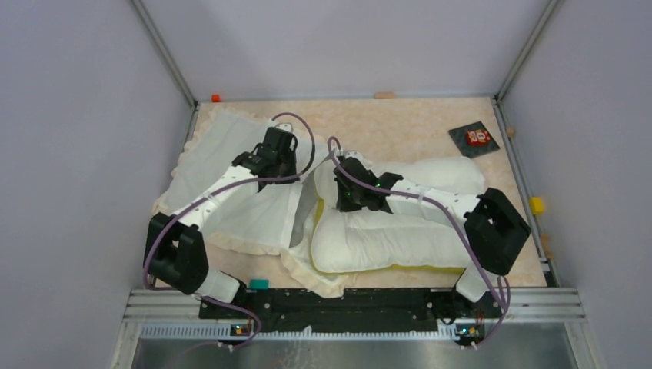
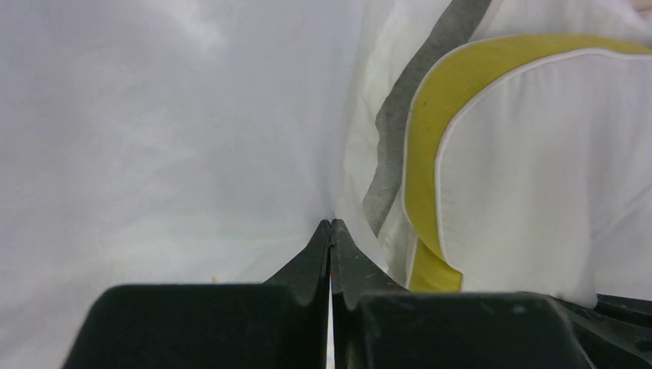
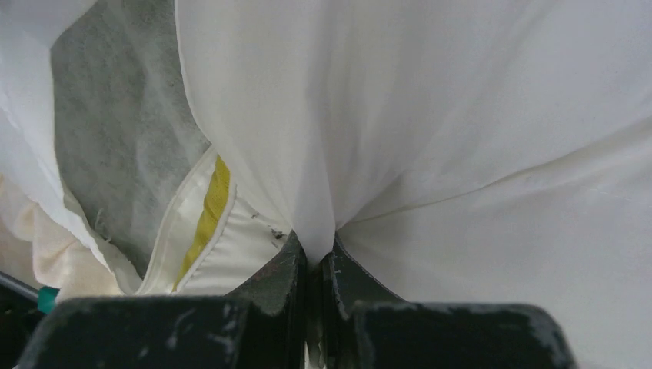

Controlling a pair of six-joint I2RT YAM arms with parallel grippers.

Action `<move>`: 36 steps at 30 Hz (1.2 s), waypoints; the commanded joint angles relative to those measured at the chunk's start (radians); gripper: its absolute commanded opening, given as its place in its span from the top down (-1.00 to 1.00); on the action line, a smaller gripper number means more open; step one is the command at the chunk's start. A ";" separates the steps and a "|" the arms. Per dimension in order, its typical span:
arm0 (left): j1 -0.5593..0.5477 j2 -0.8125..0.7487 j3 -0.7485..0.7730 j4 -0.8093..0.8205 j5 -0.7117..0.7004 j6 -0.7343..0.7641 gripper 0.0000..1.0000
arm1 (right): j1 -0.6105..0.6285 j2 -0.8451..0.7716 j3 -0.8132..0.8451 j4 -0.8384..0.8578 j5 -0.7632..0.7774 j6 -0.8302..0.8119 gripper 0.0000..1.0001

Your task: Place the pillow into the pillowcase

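Note:
The pillowcase (image 1: pixel 223 181), cream with a frilly border, lies mostly flat on the left of the table. The pillow (image 1: pixel 400 234), plump, white and yellow-edged, lies on the right with its left end at the pillowcase's edge. My left gripper (image 1: pixel 274 151) holds up the pillowcase's far right part. In the left wrist view the gripper (image 2: pixel 330 224) is shut, pinching pillowcase fabric (image 2: pixel 154 154), with the pillow (image 2: pixel 530 177) to its right. My right gripper (image 1: pixel 355 194) sits on the pillow's left end. In the right wrist view it (image 3: pixel 317 247) is shut on a fold of the pillow's white cover (image 3: pixel 430 115).
A dark square card (image 1: pixel 474 138) lies at the back right. A small teal object (image 1: pixel 258 284) sits at the near edge by the left arm's base. A yellow piece (image 1: pixel 536 205) sits on the right rail. Walls enclose the table on three sides.

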 commanded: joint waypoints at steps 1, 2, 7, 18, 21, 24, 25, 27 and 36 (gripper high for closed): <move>0.010 -0.081 -0.011 0.058 0.060 -0.036 1.00 | 0.040 -0.052 0.073 -0.025 0.097 -0.030 1.00; 0.013 -0.089 -0.013 0.060 0.064 -0.039 1.00 | 0.049 -0.070 0.105 -0.058 0.126 -0.039 1.00; 0.017 -0.115 -0.020 0.071 0.098 -0.038 1.00 | 0.085 -0.087 0.295 -0.173 0.228 -0.075 1.00; 0.027 -0.183 -0.031 0.044 0.105 -0.073 1.00 | 0.086 0.052 0.211 0.043 0.141 -0.049 1.00; 0.036 -0.190 -0.027 0.043 0.052 -0.103 1.00 | 0.110 0.029 0.158 0.072 0.093 -0.054 1.00; 0.040 -0.200 -0.041 0.064 0.018 -0.139 1.00 | 0.121 0.010 0.105 0.065 0.083 -0.060 1.00; 0.040 -0.207 -0.053 0.079 0.009 -0.150 1.00 | 0.122 0.008 0.091 0.067 0.076 -0.067 1.00; 0.040 -0.220 -0.066 0.101 -0.008 -0.169 1.00 | 0.122 0.012 0.069 0.075 0.047 -0.081 1.00; 0.040 -0.311 -0.149 0.248 0.020 -0.175 1.00 | 0.154 0.092 0.122 0.027 -0.054 -0.192 1.00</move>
